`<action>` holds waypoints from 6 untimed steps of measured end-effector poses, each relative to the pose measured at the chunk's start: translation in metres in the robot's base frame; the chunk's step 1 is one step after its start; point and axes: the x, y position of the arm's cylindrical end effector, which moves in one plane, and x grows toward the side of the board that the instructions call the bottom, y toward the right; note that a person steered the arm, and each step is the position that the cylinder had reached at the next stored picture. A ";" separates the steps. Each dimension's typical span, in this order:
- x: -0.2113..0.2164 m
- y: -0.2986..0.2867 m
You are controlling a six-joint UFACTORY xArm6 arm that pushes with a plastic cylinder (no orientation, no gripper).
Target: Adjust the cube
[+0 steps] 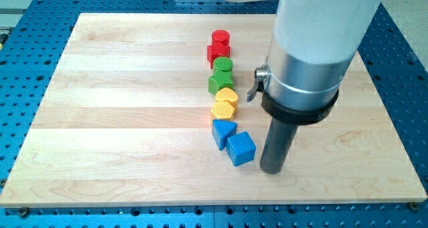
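A blue cube point(241, 148) lies on the wooden board point(120, 121) at the lower end of a column of blocks, turned slightly askew. My tip point(271, 169) rests on the board just to the cube's right, a small gap apart. A blue triangular block point(223, 132) touches the cube at its upper left.
Above the blue pair the column holds a yellow hexagonal block point(223, 109), a yellow heart-like block point(227, 96), a green star-like block point(220, 81), a green cylinder point(223, 65), a red star-like block point(218, 52) and a red cylinder point(221, 37). The arm's body point(314, 47) hides the board's upper right.
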 end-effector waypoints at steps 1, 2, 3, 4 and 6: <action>0.004 0.006; -0.009 0.028; -0.034 0.027; -0.032 -0.010; -0.014 -0.002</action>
